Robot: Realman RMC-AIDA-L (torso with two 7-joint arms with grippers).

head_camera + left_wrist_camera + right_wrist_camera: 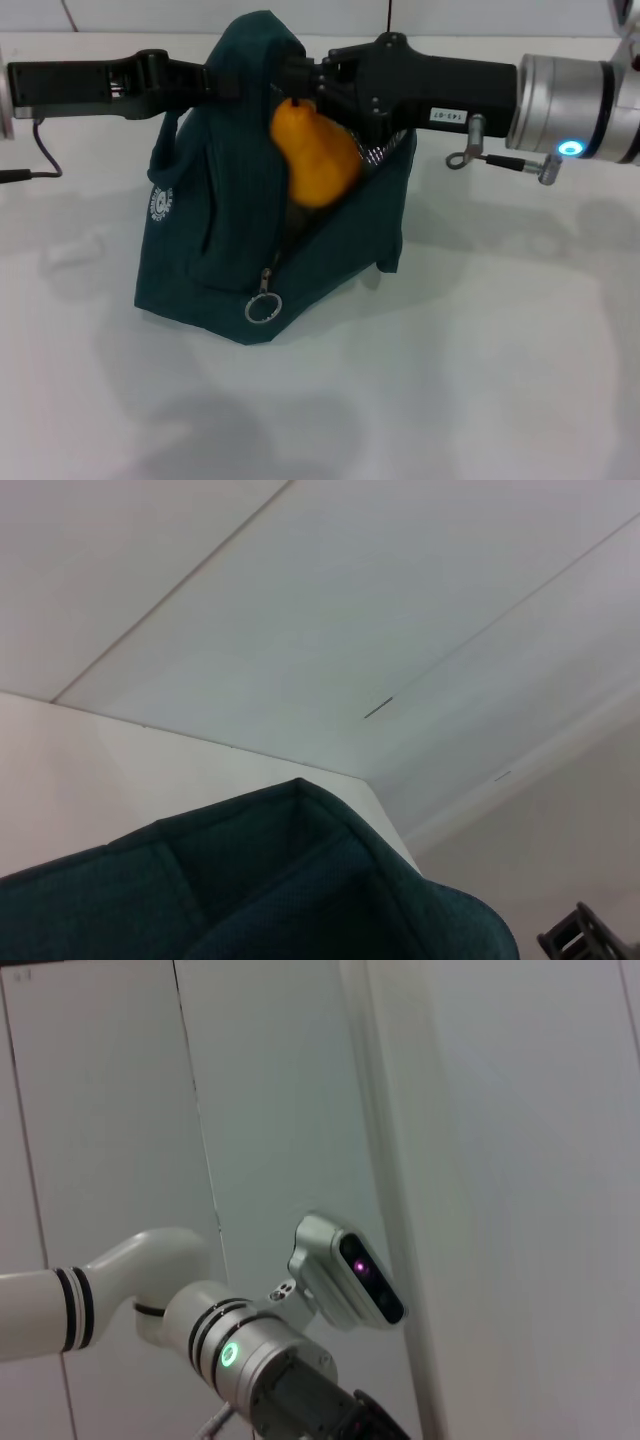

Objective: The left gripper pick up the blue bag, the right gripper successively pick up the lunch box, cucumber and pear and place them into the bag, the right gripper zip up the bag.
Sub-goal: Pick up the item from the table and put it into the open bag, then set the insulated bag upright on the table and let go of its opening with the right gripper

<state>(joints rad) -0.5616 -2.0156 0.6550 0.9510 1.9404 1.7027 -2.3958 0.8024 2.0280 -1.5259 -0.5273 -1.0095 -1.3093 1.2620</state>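
Observation:
The blue bag [230, 250] stands in the middle of the white table, its mouth gaping toward the right. My left gripper [215, 80] reaches in from the left and is shut on the bag's top edge, holding it up. From the right, my right gripper [297, 88] is shut on the top of the pear [315, 155]. The yellow-orange pear hangs in the bag's mouth, its lower part below the rim. The silver zipper ring [263, 308] dangles at the bag's front corner. Bag fabric [300, 890] fills the lower left wrist view. The lunch box and cucumber are hidden.
The white table [480, 380] surrounds the bag. A black cable [40, 150] trails at the far left. A metal fitting [500, 160] hangs under the right arm. The right wrist view shows the left arm's silver cuff [250, 1360] against a white wall.

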